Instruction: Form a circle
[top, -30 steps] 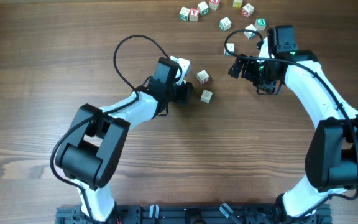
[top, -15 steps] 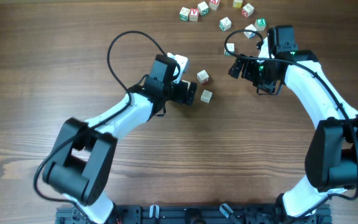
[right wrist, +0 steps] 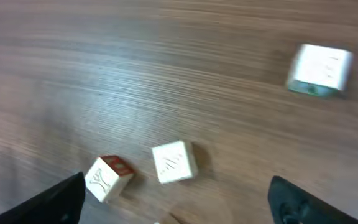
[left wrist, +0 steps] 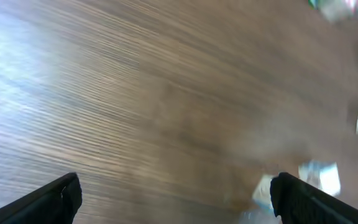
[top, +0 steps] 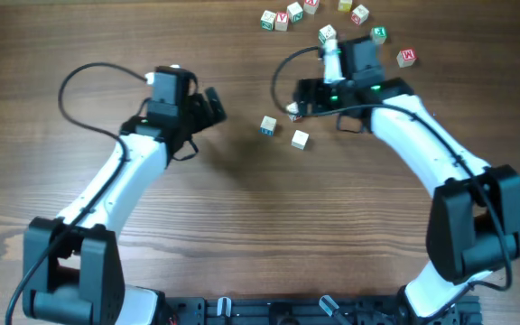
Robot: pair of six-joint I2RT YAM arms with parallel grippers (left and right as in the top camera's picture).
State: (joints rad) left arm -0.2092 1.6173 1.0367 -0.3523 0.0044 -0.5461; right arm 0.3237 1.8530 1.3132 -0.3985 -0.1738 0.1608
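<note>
The left hand point(top: 213, 106) hangs wide and empty over the bare surface point(top: 242, 226), clear of the work, probably to leave room. To its right lie the three letter cubes point(top: 300, 139) for the circle, near one another but not touching. The right hand point(top: 298, 99), spread wide and holding nothing, hovers at them, seemingly placed to nudge one inward. Spare cubes point(top: 283, 18) sit beyond.

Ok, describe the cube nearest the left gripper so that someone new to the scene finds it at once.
Start at the wooden table, in the bare stretch between the left gripper and the right gripper. Two small cubes lie apart in the open there. Take the cube closer to the left gripper: it shows a blue-green side, while its neighbour looks plain white.
</note>
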